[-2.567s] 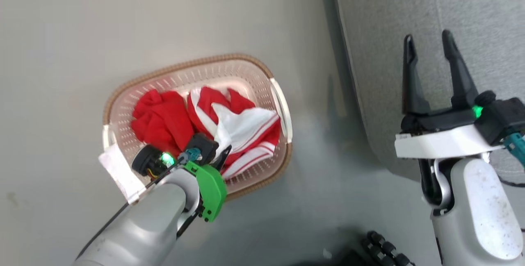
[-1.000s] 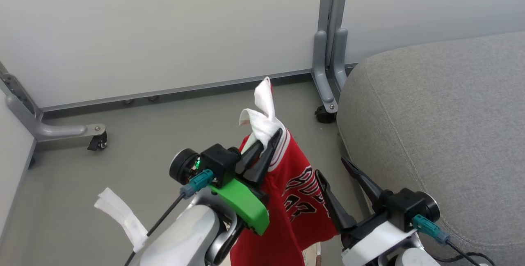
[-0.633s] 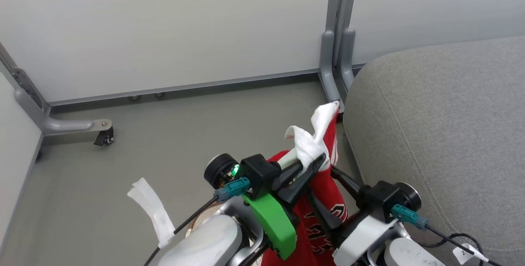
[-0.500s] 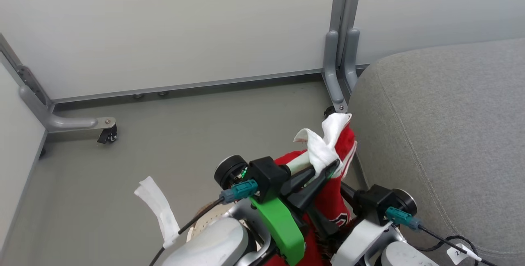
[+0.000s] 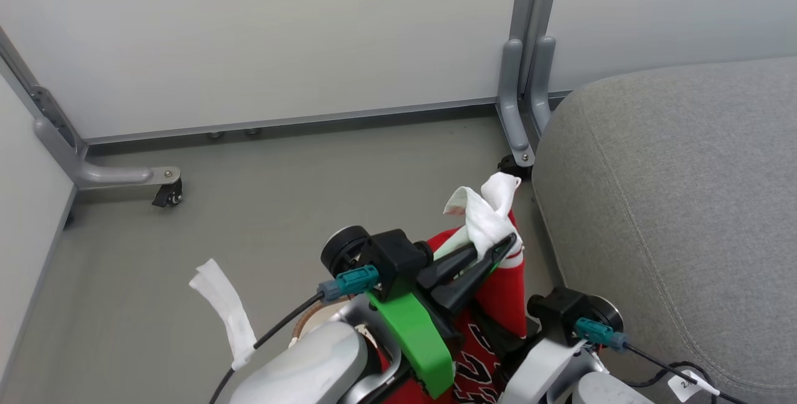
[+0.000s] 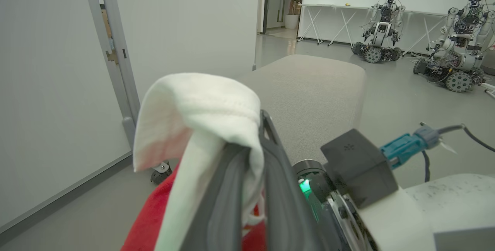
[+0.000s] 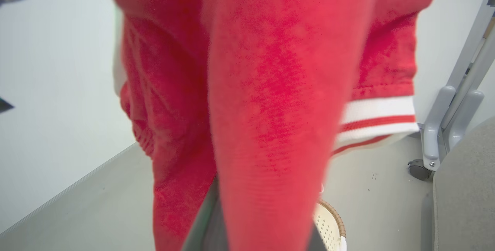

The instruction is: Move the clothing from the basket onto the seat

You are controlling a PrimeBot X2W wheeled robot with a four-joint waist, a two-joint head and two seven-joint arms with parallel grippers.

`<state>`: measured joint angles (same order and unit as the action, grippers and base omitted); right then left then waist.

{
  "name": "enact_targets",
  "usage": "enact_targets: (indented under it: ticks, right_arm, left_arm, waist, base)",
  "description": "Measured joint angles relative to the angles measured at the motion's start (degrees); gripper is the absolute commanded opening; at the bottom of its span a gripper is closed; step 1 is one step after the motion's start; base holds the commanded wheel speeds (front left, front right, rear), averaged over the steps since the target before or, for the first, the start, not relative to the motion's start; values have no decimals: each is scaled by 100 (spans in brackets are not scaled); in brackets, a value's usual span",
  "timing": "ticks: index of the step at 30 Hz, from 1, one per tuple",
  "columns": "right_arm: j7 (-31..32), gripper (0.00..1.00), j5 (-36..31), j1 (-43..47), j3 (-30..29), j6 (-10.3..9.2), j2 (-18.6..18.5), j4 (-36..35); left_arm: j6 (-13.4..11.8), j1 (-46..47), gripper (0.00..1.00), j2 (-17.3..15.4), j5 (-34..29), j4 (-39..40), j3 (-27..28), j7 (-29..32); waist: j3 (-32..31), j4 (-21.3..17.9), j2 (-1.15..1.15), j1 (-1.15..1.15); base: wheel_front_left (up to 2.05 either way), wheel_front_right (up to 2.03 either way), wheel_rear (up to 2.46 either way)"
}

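The clothing (image 5: 498, 295) is a red jersey hanging from a bunched white panel (image 5: 482, 214), above the grey floor. My left gripper (image 5: 507, 245) is shut on that white bunch; the left wrist view shows the cloth (image 6: 201, 100) folded over the closed fingers (image 6: 286, 189). My right gripper's wrist (image 5: 573, 320) sits just below and right of it. Red fabric (image 7: 270, 108) drapes over its fingers; one grey finger (image 7: 203, 220) peeks out and the tips are hidden. The seat (image 5: 672, 205), a big grey cushion, lies right of the jersey. A piece of the basket (image 7: 328, 224) shows below.
Pale partition walls stand behind on grey legs with castors (image 5: 520, 136) (image 5: 124, 175). A white tag (image 5: 221, 304) hangs from my left arm's cable. A black cable with a label (image 5: 685, 382) lies by the seat. Other robots (image 6: 381, 5) stand far across the room.
The camera has shifted. The left gripper has carried the jersey nearer to the seat's edge. The right gripper, open beside the jersey a second ago, has slid under it, and the fabric now hides its fingers.
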<state>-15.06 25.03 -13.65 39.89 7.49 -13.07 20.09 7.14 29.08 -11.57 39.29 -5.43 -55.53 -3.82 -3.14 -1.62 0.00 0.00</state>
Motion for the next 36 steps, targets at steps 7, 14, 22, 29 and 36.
enact_targets:
  ticks: [7, 14, 22, 29, 36]
  right_arm:
    - [0, 0, 64, 316, -278, 0, -71, -62]
    - [0, 0, 62, 427, -407, 0, -124, -67]
    - [0, 0, 46, 516, -555, 0, -54, 34]
    - [1, 0, -58, 520, -794, 0, -11, 126]
    - [1, 0, -107, 543, -920, 0, 52, 143]
  left_arm:
    - [-35, -33, 0, -29, -201, -739, -24, -450]
    - [-32, -42, 0, 92, -194, -1157, -49, -713]
    - [-121, -27, 100, 174, -158, -1383, 83, -871]
    - [-244, -15, 100, 143, -218, -1514, 142, -946]
    - [-287, 3, 100, 112, -280, -1550, 134, -985]
  waist:
    - [53, 9, 0, 0]
    - [60, -25, 0, 0]
    - [46, -43, 0, 0]
    - [63, -40, 0, 0]
    - [86, -54, 0, 0]
  base:
    - [0, 0, 0]
    - [0, 0, 0]
    - [0, 0, 0]
    - [0, 0, 0]
    - [0, 0, 0]
